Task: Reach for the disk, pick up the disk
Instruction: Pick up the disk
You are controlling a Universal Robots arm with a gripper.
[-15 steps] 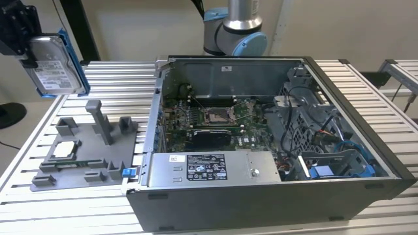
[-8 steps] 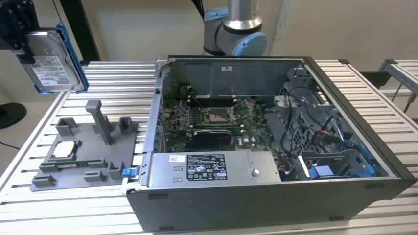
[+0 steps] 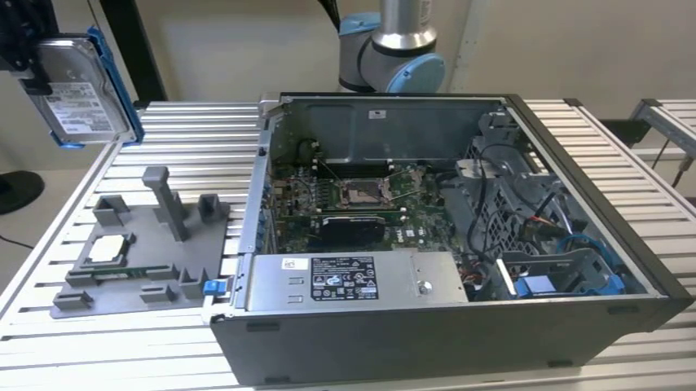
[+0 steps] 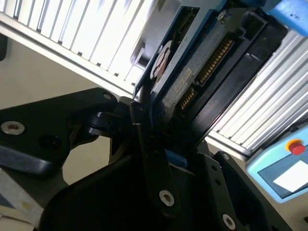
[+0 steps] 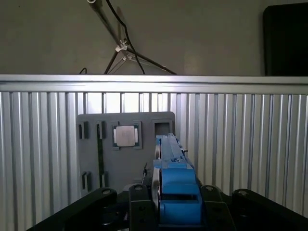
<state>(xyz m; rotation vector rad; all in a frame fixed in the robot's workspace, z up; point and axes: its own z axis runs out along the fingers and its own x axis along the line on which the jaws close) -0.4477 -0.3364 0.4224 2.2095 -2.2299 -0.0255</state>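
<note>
The disk (image 3: 81,90), a silver-grey drive with a white label and blue rails, hangs high above the table at the exterior view's far left, above the grey fixture (image 3: 136,261). My gripper (image 3: 33,77) is shut on it. In the second wrist view the disk (image 4: 192,72) stands between the black fingers (image 4: 144,139), with its connector edge showing. In the first wrist view the disk (image 5: 173,178) appears edge-on with its blue rail held in my gripper (image 5: 175,204), over the fixture (image 5: 125,159).
An open computer case (image 3: 457,244) fills the middle of the slatted aluminium table (image 3: 65,212); a blue caddy (image 3: 566,281) sits inside it. The fixture carries a small processor chip (image 3: 109,248) and upright posts (image 3: 161,195). The arm's base (image 3: 392,49) stands behind the case.
</note>
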